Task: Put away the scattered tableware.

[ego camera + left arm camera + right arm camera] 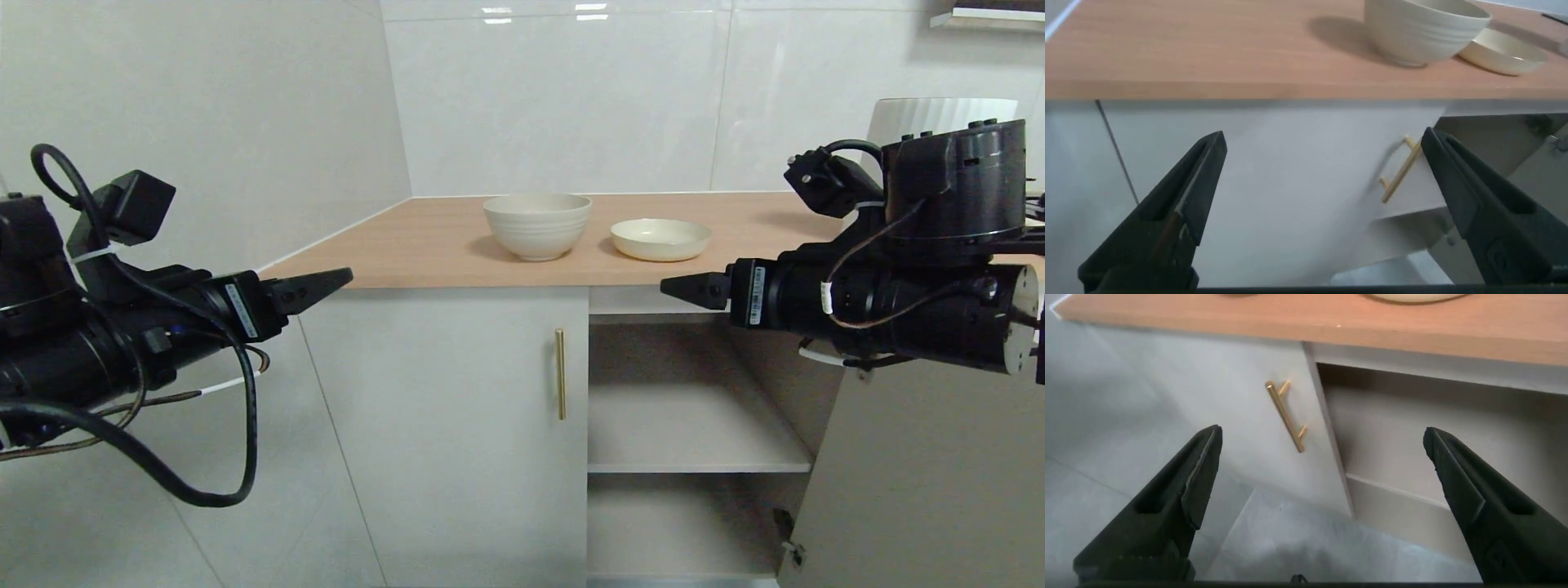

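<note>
A cream ribbed bowl (537, 224) (1425, 28) stands on the wooden countertop (424, 245). Just to its right lies a shallow cream plate (660, 238) (1503, 51). My left gripper (326, 286) (1323, 204) hangs open and empty in front of the counter's left end, just below its edge. My right gripper (682, 288) (1323, 498) is also open and empty; it hovers at the top of the open cabinet, below the plate. Neither gripper touches the tableware.
Under the counter, the left cabinet door with a gold handle (560, 373) (1286, 416) is closed. The right door (922, 482) is swung open, showing two bare shelves (686, 425). White tiled walls stand behind and to the left.
</note>
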Tool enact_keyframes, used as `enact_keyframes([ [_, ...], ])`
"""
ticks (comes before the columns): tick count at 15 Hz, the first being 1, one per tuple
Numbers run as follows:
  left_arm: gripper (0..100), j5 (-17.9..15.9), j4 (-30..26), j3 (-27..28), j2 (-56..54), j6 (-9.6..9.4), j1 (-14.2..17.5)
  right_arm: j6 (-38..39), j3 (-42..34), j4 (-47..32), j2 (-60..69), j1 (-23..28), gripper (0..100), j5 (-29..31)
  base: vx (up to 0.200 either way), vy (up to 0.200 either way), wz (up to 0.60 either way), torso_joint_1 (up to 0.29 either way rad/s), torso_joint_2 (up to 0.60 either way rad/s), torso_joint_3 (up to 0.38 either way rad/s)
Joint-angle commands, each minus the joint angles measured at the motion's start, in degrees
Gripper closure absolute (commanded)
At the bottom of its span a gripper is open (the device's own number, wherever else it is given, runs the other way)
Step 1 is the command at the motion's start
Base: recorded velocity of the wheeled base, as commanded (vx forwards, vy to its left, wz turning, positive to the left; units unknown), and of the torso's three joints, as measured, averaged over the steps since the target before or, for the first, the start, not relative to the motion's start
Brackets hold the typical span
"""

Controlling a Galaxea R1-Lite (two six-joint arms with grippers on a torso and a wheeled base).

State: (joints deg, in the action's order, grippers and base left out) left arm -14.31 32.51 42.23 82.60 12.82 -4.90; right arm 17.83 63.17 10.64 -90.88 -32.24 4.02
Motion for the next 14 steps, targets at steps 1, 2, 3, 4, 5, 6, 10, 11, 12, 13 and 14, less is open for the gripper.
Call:
enact_keyframes([
  [1,0,-0.01,-0.17,0.05,-0.25,-0.08,-0.02,0.45,-0.07,0.08,1.32,-0.01,0,0.02,0.000,0.000,0.00,0.000,0.00,0.000],
  [2,0,-0.01,-0.26,0.05,-0.25,-0.08,-0.02,0.45,-0.07,0.08,1.41,-0.01,0,0.02,0.200,0.000,0.00,0.002,0.00,0.002],
  [3,0,-0.01,-0.34,0.05,-0.25,-0.08,-0.02,0.53,-0.24,-0.27,2.90,-0.10,0,-1.30,0.200,0.000,0.00,0.002,0.00,0.007],
  [4,0,-0.01,-0.17,0.05,-0.34,-0.08,-0.02,0.45,-0.33,-1.33,3.78,-0.80,0,-2.70,0.200,0.000,0.00,-0.007,0.00,0.007],
  [5,0,-0.10,-0.34,-0.13,-1.30,-0.08,-0.11,0.53,-0.15,-3.87,5.45,-1.68,0,-4.02,0.200,0.000,0.00,-0.007,0.01,0.002],
  [6,0,-0.19,-0.34,-0.30,-2.62,0.01,-0.81,0.53,0.20,-6.42,6.51,-1.86,0,-5.25,0.000,0.000,0.00,0.000,0.00,0.000],
  [10,0,-0.28,-2.54,-0.39,-6.31,0.01,-4.42,0.27,-0.51,-7.04,7.47,-1.59,0,-5.43,0.000,0.000,0.00,0.000,0.00,0.000],
  [11,0,-0.28,-3.42,-0.22,-6.75,0.01,-4.86,0.27,-0.59,-6.95,7.30,-1.51,0,-5.34,0.000,0.000,0.00,0.000,0.00,0.000],
  [12,0,-0.28,-6.06,0.40,-7.19,0.01,-5.29,0.27,-0.51,-6.42,6.68,-1.07,0,-5.25,0.000,0.000,0.00,0.000,0.00,0.000],
  [13,0,-0.28,-8.96,1.54,-7.19,0.01,-5.38,0.18,-0.59,-5.11,6.07,-0.01,0,-5.25,0.000,0.000,0.00,0.000,0.00,0.000],
  [14,0,-0.28,-11.68,2.68,-7.11,0.01,-5.38,0.09,-0.68,-4.14,5.63,0.16,0,-5.17,0.000,0.000,0.00,0.000,0.00,0.000],
])
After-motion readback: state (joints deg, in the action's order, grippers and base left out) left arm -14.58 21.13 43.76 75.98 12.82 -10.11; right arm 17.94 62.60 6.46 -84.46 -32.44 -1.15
